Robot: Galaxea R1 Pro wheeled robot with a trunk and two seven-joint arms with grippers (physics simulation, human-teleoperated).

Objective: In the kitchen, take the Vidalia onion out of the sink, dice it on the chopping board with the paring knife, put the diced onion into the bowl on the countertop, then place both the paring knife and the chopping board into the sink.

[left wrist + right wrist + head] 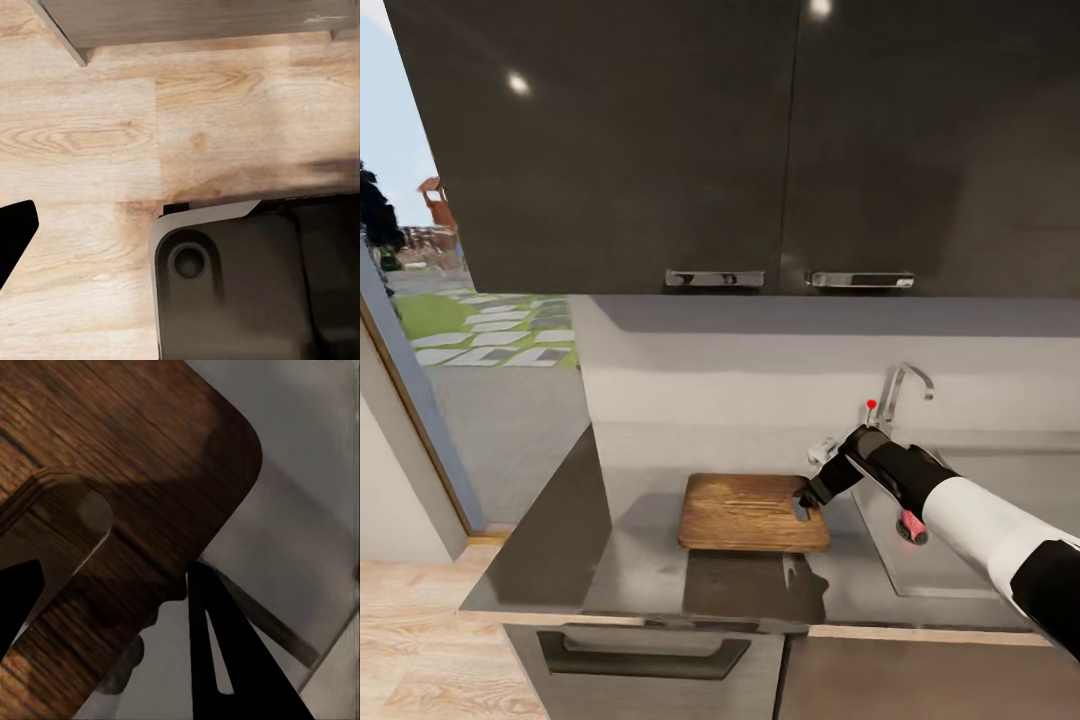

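Note:
The dark brown chopping board point(745, 512) is held up above the grey countertop point(620, 565), its slot handle at the end nearest the sink point(885, 565). My right gripper point(807, 497) holds it by that end. In the right wrist view the chopping board point(127, 450) is seen close up. One finger point(19, 596) is over the slot and the other finger point(221, 660) is just past the board's outer edge, so my right gripper point(112, 564) straddles the handle strip. The onion, paring knife and bowl are out of view.
A chrome tap point(905, 385) with a red knob point(871, 405) stands behind the sink. Dark wall cabinets point(760, 150) hang above. The left wrist view looks down at light wood floor point(112, 135), the robot's dark base point(240, 292) and one black finger point(15, 236).

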